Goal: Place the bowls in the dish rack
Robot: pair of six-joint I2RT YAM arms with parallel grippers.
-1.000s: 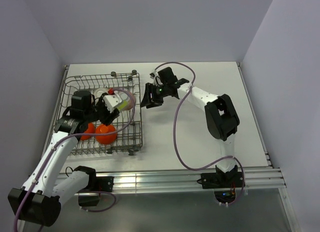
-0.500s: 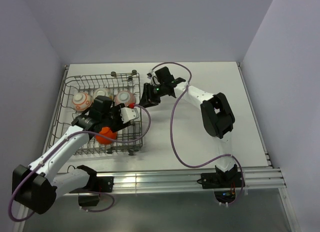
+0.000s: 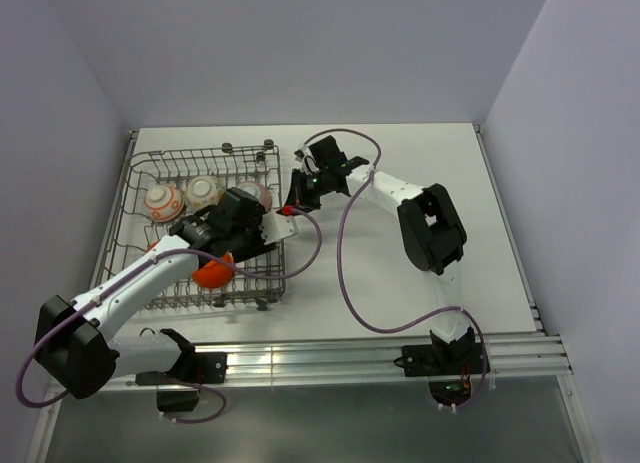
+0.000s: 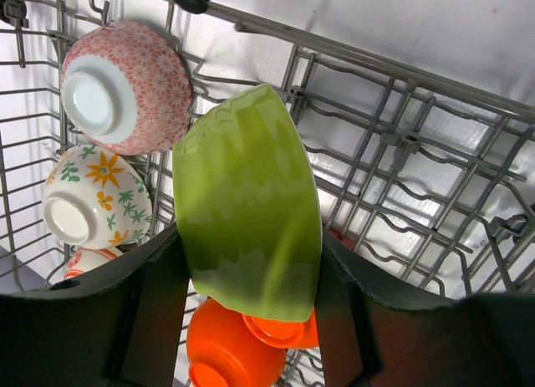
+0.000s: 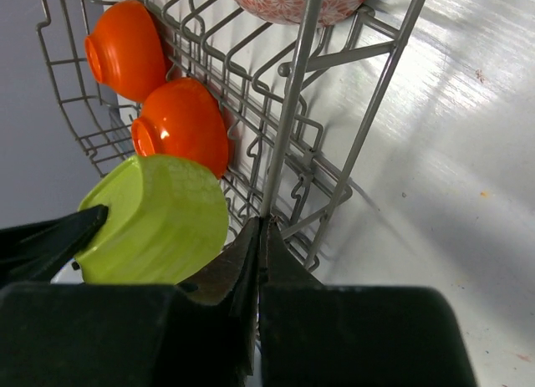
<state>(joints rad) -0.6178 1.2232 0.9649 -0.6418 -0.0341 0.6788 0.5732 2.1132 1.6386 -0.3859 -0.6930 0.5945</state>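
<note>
Over the dish rack (image 5: pixel 287 119): lime-green bowl (image 4: pixel 242 178) going in.
Bowl clamped in left pincer (image 4: pixel 248 278); right pincer (image 5: pixel 261 236) pinched on rack rim. Next: seat between tines, release.

White table (image 3: pixel 420 148), pale lavender walls (image 3: pixel 300 53) around it, aluminium rail (image 3: pixel 320 361) along near edge

The top external view looks down from above and behind the arm bases, distant enough to hold the whole bench (image 3: pixel 510 213), with the dish rack (image 3: pixel 190 154) at left. The left wrist view peers close past the left fingers (image 4: pixel 159 320) down into the rack. The right wrist view hugs the rack's right wall, facing left past the right fingers (image 5: pixel 125 337). Both wrist views share the lime-green bowl (image 4: pixel 247 203) and the orange bowls (image 4: pixel 221 358).
</note>
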